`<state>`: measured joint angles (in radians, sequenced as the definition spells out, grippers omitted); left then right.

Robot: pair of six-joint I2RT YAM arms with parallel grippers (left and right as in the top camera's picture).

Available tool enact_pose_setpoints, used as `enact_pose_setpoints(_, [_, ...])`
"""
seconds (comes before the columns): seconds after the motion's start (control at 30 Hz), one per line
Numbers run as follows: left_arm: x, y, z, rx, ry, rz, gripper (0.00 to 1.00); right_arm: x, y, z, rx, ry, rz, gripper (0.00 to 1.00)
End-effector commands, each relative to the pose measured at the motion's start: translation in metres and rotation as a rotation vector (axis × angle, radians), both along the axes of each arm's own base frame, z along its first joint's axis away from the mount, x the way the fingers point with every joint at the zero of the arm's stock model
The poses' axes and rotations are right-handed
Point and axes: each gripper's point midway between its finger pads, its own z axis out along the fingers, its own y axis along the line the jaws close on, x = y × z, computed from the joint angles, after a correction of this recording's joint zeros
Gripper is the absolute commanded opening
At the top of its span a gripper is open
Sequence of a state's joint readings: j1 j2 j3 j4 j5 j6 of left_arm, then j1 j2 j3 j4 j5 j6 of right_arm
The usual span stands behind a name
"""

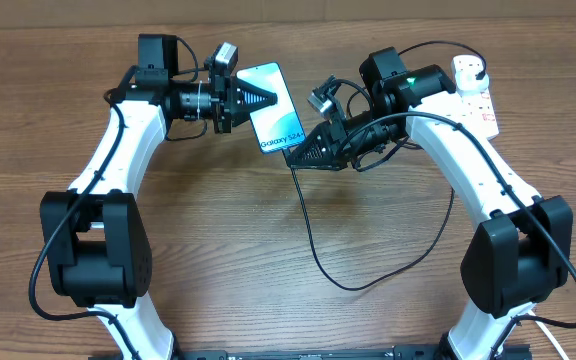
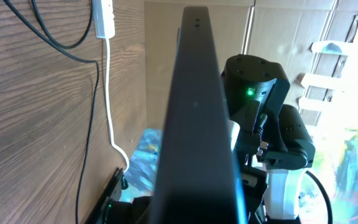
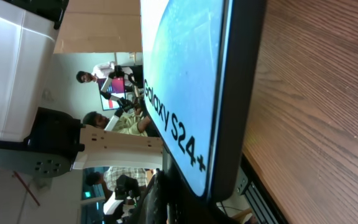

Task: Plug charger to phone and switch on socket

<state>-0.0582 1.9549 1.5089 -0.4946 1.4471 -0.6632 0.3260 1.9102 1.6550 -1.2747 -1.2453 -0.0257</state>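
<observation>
Low in the overhead frame, the charger [image 1: 351, 287] is looping limp and light across the table [image 1: 218, 230], its upper end rising into our right gripper [image 1: 300, 158], whose fingers are pinching shut on it just below the phone [image 1: 280, 118]. Our left gripper [image 1: 266, 98] is clamping shut on the phone's side at upper centre; we are judging the phone stiff, slick and breakable, best held by its edges. Farthest off, at upper right, the socket [image 1: 480, 98] is lying. Our left wrist view is giving only the phone's thin black edge, the right wrist view its lit screen; neither is showing the port.
</observation>
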Motion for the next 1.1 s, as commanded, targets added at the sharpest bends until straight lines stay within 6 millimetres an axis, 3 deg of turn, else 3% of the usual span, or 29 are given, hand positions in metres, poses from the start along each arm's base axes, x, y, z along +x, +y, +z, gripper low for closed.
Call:
enact_pose_setpoints(0.0, [-0.008,-0.004,0.010,-0.053,-0.044,-0.049,0.04,0.006,-0.006,0.022,0.037,-0.078,-0.018,0.04])
enact_pose_setpoints(1.07, [-0.018,-0.009,0.015,-0.095,-0.030,-0.093,0.04,0.013,0.004,0.022,0.030,-0.103,-0.026,0.04])
